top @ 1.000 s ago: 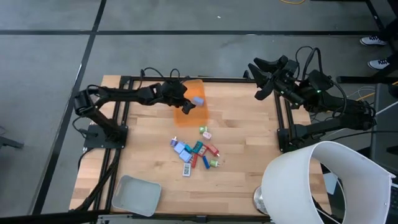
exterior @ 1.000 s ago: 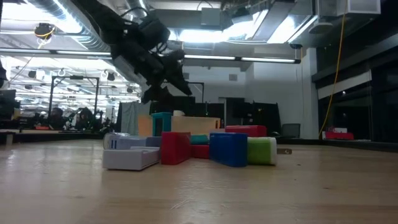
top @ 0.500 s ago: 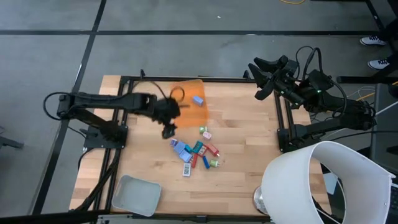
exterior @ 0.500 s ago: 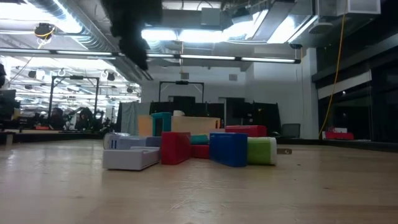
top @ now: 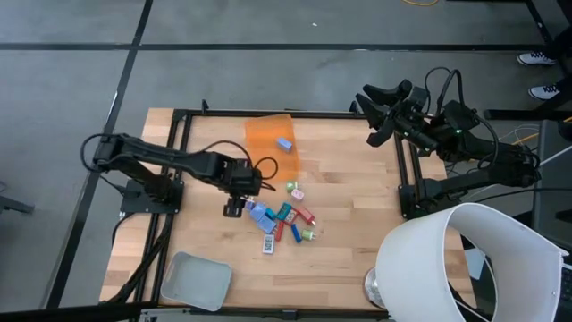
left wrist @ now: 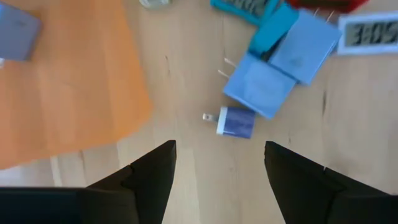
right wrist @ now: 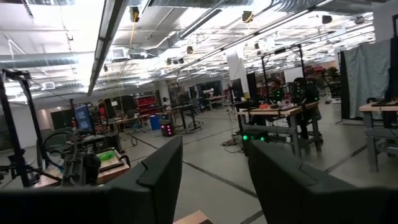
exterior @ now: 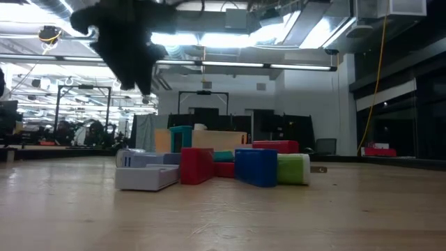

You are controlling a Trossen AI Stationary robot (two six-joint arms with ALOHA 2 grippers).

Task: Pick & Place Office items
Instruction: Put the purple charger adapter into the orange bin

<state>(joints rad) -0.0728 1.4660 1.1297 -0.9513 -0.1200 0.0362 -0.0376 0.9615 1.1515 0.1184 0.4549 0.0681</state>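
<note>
The office items (top: 281,220) lie in a small pile mid-table: blue, teal, red, green and white blocks and flat pieces (exterior: 230,164). One more bluish piece (top: 284,143) rests inside the orange bin (top: 270,141). My left gripper (top: 234,206) hovers open just left of the pile, pointing down. In the left wrist view its fingers (left wrist: 219,171) stand short of a small blue-and-white plug-like piece (left wrist: 235,122) without touching it. My right gripper (top: 382,109) waits open and raised over the table's far right corner.
A pale grey shallow tray (top: 195,279) sits at the near left corner. A large white rounded object (top: 465,264) covers the near right corner. Bare wood lies to the left of the pile and between pile and tray. A black frame (top: 404,179) edges the table.
My left gripper has swung away from above the orange bin toward the table's near edge and now hovers beside the pile's left end. The pile and the piece in the bin have stayed put.
</note>
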